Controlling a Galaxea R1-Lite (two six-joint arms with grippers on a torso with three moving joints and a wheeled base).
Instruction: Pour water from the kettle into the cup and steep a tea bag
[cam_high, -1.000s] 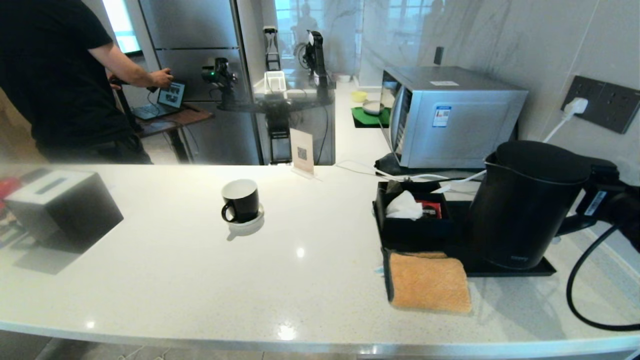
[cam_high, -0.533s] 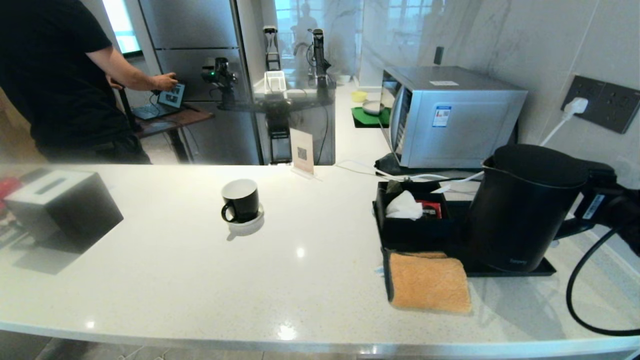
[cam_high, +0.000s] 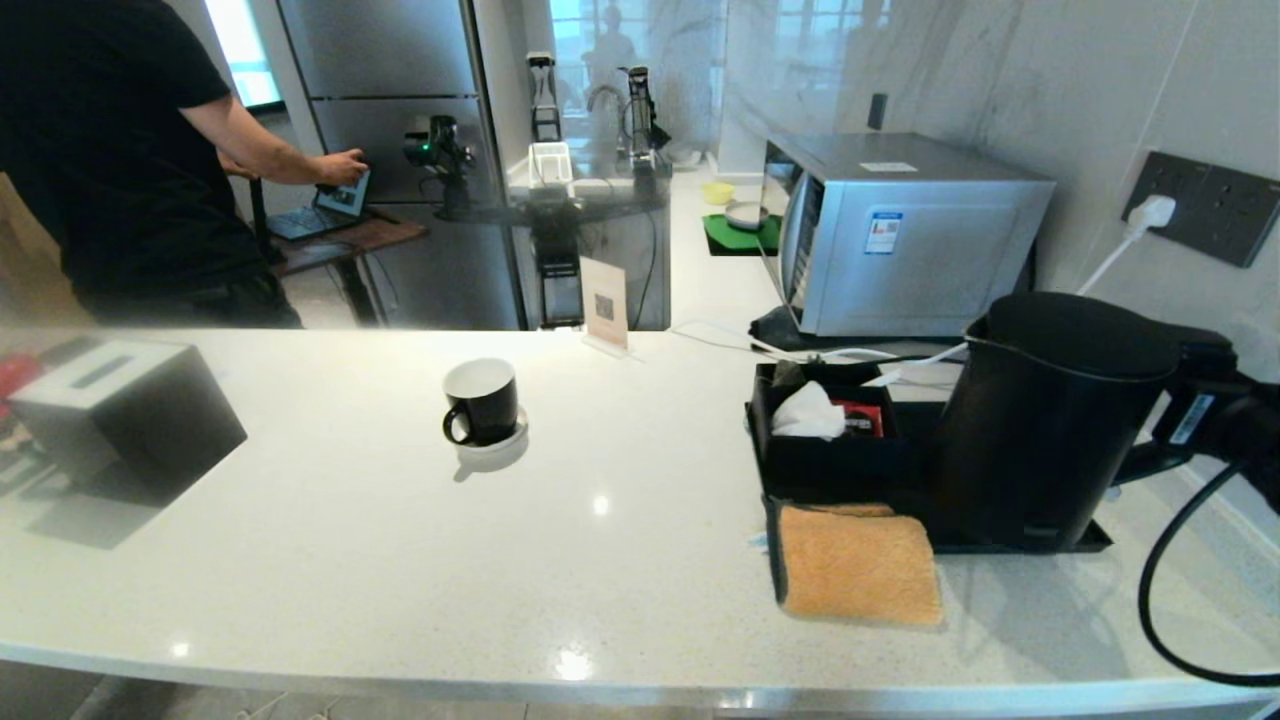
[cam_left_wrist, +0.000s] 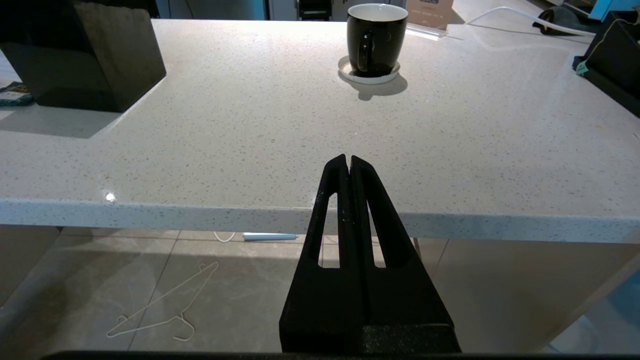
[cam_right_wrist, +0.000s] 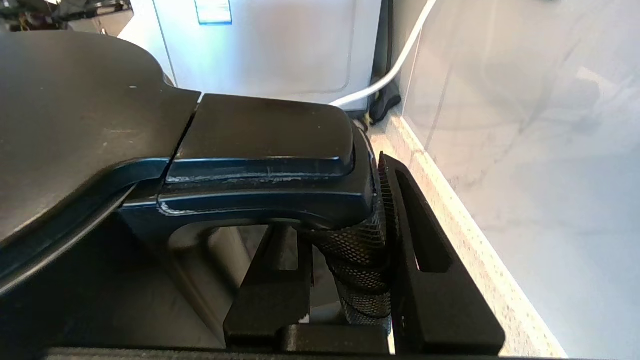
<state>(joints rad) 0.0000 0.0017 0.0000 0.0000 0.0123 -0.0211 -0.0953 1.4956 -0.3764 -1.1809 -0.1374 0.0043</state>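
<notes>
While the right gripper (cam_right_wrist: 345, 280) has its fingers pinched on the mesh-wrapped handle of the kettle (cam_high: 1050, 420), no pouring has begun, and steeping is still to come. The tall matte black kettle is held just above the black tray (cam_high: 1085, 541) at the worktop's (cam_high: 400, 560) right, well apart from the glossy black, white-lined cup (cam_high: 482, 400) on its saucer. The left gripper (cam_left_wrist: 348, 167), fingers pressed together, hangs idle before the worktop edge.

A white speckled counter (cam_high: 620, 560) was observed. On it were set a saucer (cam_high: 492, 447) at 11 o'clock, a black box (cam_high: 125, 410) at 9 o'clock, and a black tray (cam_high: 1000, 540) and orange cloth (cam_high: 860, 565) at 3 o'clock.
</notes>
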